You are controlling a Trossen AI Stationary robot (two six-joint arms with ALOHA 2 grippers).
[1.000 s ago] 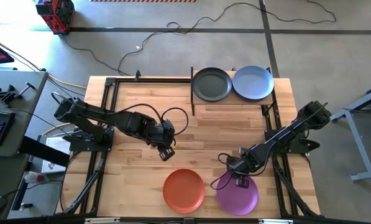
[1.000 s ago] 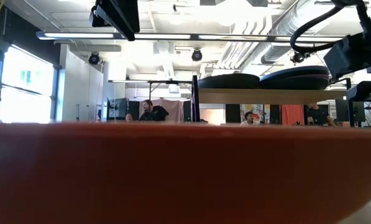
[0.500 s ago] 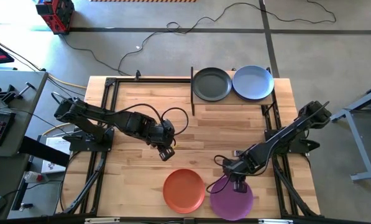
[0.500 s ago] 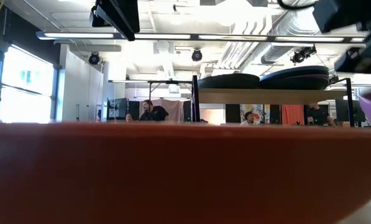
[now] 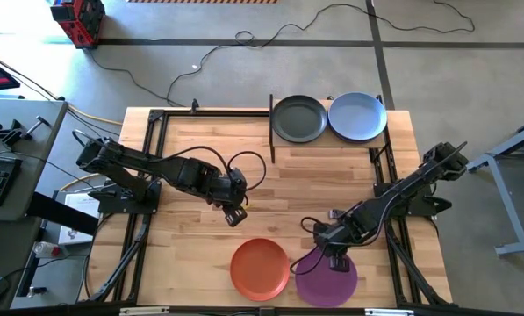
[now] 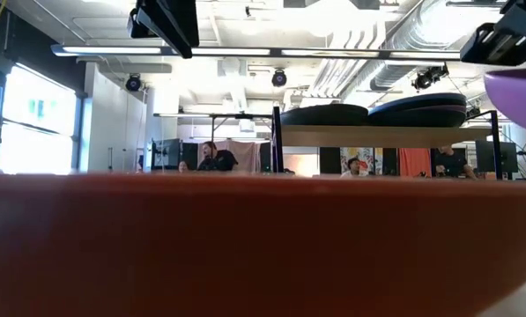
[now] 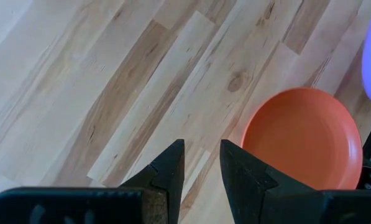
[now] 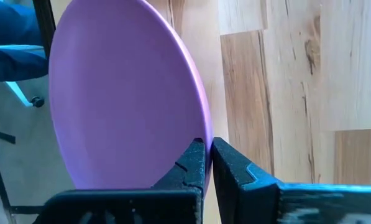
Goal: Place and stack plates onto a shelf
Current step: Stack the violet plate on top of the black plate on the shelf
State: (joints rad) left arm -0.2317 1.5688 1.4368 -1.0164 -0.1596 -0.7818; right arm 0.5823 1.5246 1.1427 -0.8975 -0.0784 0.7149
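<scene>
My right gripper is shut on a purple plate at the table's near right; the low view shows this plate raised off the table. An orange plate lies flat on the table beside it, to its left. My left gripper hangs open above bare wood at mid table, with nothing between its fingers. At the far edge stands the shelf, whose board bears a dark plate and a light blue plate side by side. My right gripper pinches the purple plate's rim between its two fingers, on the plate's far side. The fingers come from above, slanting down. The plate is lifted clear of the table and reaches from the fingers toward the near edge.
A black metal frame runs along the table's left, right and far sides. The shelf's black post stands left of the dark plate. Bare wood lies between the two arms and the shelf. Beyond the table, people sit in the room.
My right gripper has risen with the purple plate and drifted a little toward the table's left edge. The plate has come up off the table and now hangs clear; in the low view it has come into sight at the upper right.
</scene>
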